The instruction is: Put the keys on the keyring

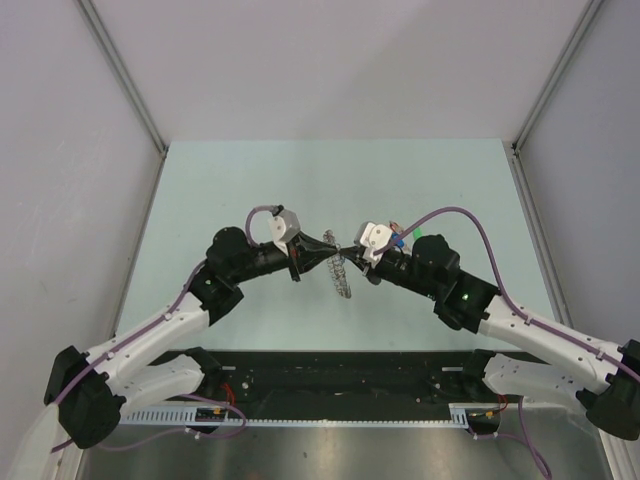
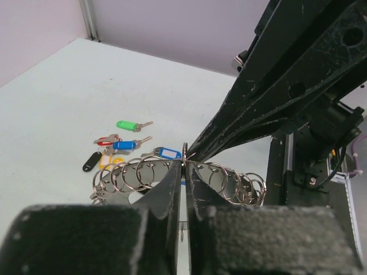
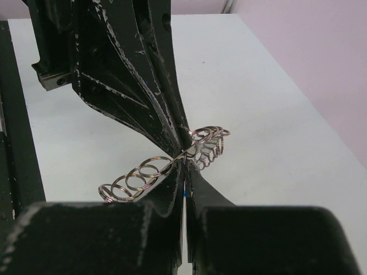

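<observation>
The keyring (image 1: 342, 277) is a flat grey metal band edged with several small split rings, and it hangs above the table between both grippers. My left gripper (image 1: 333, 247) is shut on its upper edge (image 2: 183, 165), with loops of the keyring (image 2: 137, 175) spreading to either side. My right gripper (image 1: 351, 250) meets it tip to tip and is shut on the same edge (image 3: 184, 160) of the keyring (image 3: 143, 172). The keys lie loose on the table: green (image 2: 126, 124), red (image 2: 105, 139), blue (image 2: 123, 145), black (image 2: 90, 161), yellow (image 2: 106, 162) and a blue-framed tag (image 2: 167, 153).
In the top view the keys (image 1: 405, 238) lie on the pale table just behind the right wrist. A black rail (image 1: 340, 370) runs along the near edge between the arm bases. Grey walls close in the table on the left, right and far sides.
</observation>
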`<move>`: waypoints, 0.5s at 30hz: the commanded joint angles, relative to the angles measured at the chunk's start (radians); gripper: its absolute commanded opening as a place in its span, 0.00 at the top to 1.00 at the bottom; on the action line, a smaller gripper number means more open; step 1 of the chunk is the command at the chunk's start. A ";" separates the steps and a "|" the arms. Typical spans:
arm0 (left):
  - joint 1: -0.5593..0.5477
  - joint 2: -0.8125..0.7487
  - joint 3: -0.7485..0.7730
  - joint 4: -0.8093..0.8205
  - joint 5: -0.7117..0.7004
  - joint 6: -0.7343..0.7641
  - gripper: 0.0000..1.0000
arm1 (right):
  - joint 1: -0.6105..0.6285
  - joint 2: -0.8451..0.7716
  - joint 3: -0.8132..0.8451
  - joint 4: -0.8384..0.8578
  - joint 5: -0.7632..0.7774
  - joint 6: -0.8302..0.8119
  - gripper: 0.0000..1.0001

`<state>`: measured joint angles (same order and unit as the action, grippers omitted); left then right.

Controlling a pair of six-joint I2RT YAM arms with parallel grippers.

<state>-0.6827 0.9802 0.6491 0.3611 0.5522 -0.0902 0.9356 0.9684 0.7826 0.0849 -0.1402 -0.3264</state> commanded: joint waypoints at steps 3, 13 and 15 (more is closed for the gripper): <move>-0.006 -0.034 0.018 0.150 -0.038 -0.066 0.77 | 0.016 -0.034 0.009 -0.019 -0.012 -0.062 1.00; 0.002 -0.049 0.133 -0.183 -0.009 0.087 0.66 | 0.003 -0.040 0.037 -0.073 -0.018 -0.117 1.00; 0.009 -0.026 0.188 -0.300 0.014 0.147 0.67 | 0.003 -0.039 0.043 -0.082 -0.016 -0.126 1.00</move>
<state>-0.6827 0.9428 0.7185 0.2634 0.5259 -0.0612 0.9405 0.9535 0.7830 -0.0128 -0.1474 -0.4156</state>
